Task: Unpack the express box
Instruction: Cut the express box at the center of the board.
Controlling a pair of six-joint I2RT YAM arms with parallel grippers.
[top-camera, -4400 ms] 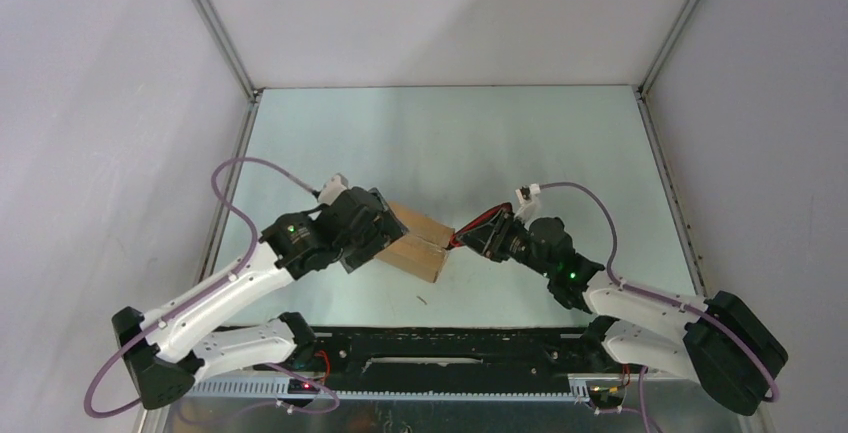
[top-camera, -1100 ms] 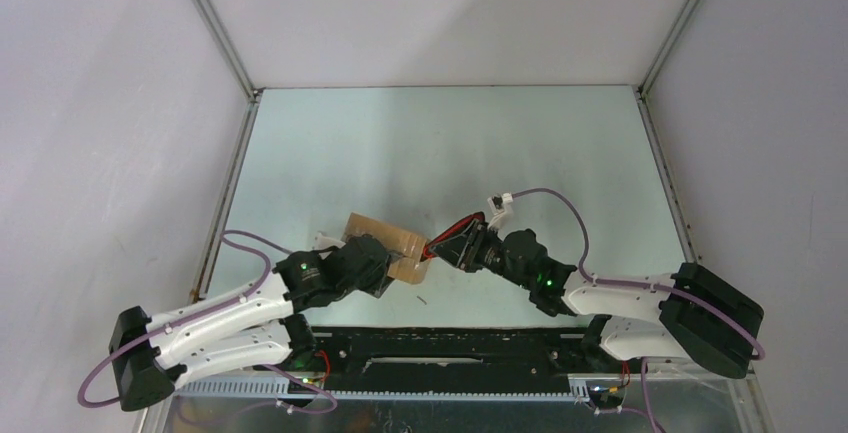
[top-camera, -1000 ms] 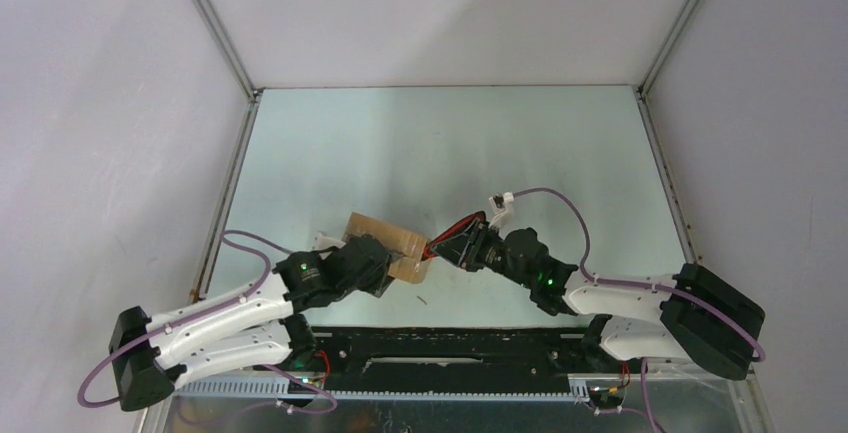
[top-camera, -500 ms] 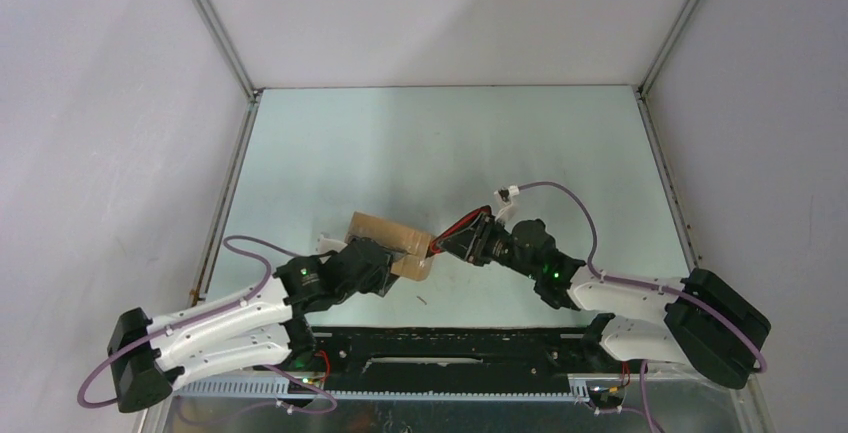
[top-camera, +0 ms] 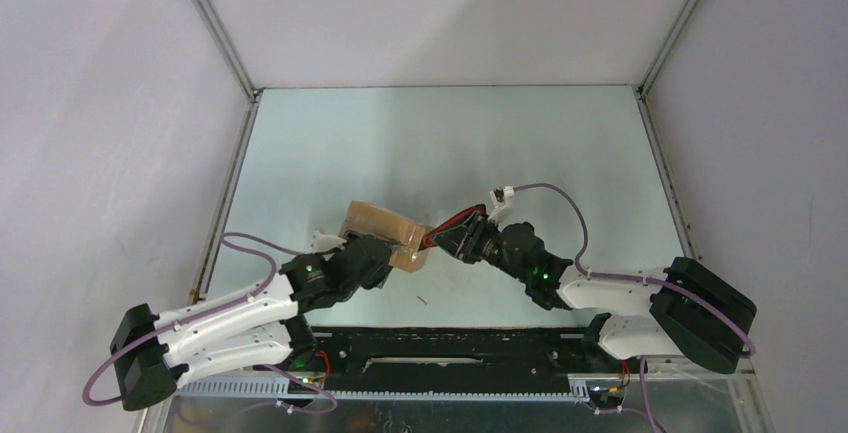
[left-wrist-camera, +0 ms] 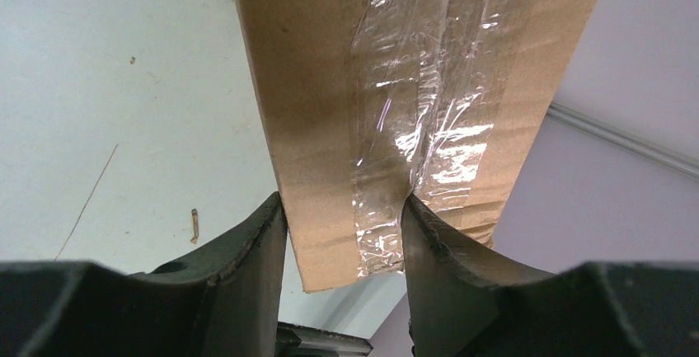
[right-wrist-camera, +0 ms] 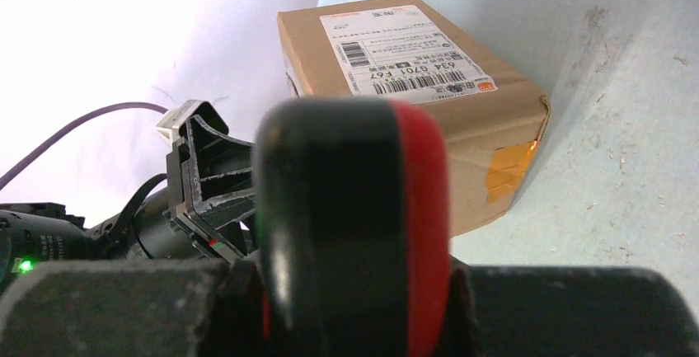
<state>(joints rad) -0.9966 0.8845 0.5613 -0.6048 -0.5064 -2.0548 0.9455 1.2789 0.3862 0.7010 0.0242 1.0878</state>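
The express box, a small brown carton, is tilted near the table's front centre. My left gripper is shut on its near edge. In the left wrist view the taped cardboard sits pinched between both fingers, with the left gripper closed around it. My right gripper is shut on a red-and-black utility knife, whose tip is at the box's right corner. In the right wrist view the knife handle fills the right gripper. Behind it the box shows its white label.
A small scrap lies on the pale green table in front of the box. The enclosure walls stand close on the left, right and far sides. A black rail runs along the near edge. An orange patch marks the box's side.
Over the last second the box has shifted slightly away from the near edge in the left gripper. The right gripper with the knife has followed it a little.
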